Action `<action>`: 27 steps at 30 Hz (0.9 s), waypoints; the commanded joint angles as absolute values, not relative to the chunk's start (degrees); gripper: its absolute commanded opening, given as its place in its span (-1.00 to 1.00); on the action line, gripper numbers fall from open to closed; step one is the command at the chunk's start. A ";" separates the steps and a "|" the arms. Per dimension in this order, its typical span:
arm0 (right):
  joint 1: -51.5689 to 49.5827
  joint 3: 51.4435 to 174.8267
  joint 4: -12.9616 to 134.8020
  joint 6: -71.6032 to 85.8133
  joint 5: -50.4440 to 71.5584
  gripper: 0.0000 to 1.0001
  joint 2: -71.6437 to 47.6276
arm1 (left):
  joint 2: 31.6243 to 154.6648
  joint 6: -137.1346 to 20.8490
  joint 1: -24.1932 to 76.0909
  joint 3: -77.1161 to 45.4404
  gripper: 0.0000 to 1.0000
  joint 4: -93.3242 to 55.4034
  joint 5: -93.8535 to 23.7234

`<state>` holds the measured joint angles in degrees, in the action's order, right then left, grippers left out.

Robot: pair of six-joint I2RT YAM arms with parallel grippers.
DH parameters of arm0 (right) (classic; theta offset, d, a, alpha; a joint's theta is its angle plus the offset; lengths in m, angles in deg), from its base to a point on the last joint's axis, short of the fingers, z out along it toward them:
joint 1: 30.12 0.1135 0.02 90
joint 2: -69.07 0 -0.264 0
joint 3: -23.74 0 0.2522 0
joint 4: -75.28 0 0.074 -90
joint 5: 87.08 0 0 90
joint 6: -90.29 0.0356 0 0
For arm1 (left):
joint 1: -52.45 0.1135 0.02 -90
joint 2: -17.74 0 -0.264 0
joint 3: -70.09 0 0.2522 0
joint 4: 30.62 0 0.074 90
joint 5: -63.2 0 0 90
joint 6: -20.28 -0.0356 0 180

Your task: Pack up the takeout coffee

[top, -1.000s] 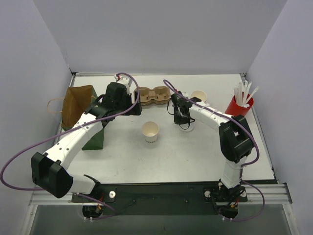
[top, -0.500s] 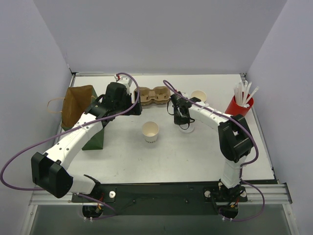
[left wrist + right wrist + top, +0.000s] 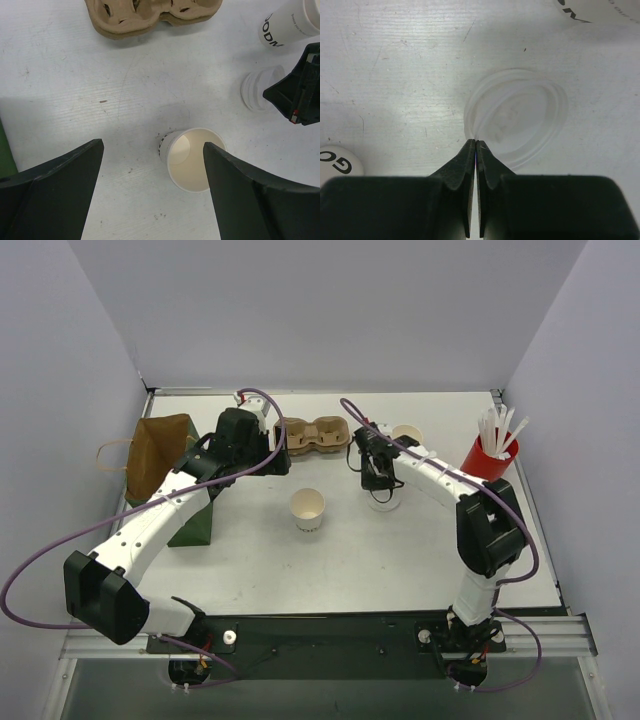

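Note:
One takeout coffee cup (image 3: 308,508) stands open and lidless mid-table; in the left wrist view this cup (image 3: 190,160) sits just inside the right finger of my open left gripper (image 3: 152,147), which hovers above it with nothing held. A second cup (image 3: 407,435) stands at the back, also showing in the left wrist view (image 3: 287,25). A round whitish lid (image 3: 515,117) lies flat on the table between them. My right gripper (image 3: 476,142) is shut, its tips pinched on the lid's near rim. From above, the right gripper (image 3: 378,475) is just behind the lid (image 3: 384,500).
The brown pulp carrier (image 3: 312,433) lies at the back centre. A red cup of white sticks (image 3: 490,452) stands at the far right. A paper bag (image 3: 158,452), brown inside and green outside (image 3: 196,523), sits at the left, beside the left arm.
The right gripper's jaws have closed fully at the lid's rim, and the right arm has shifted slightly to the right. The left arm and the cups have not moved.

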<state>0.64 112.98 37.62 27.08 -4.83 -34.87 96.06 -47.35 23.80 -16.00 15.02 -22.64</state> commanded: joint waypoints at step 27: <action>-6.92 124.69 44.18 40.88 30.92 -1.00 -21.28 | 95.70 -38.44 27.05 -11.61 0.95 -7.87 -46.22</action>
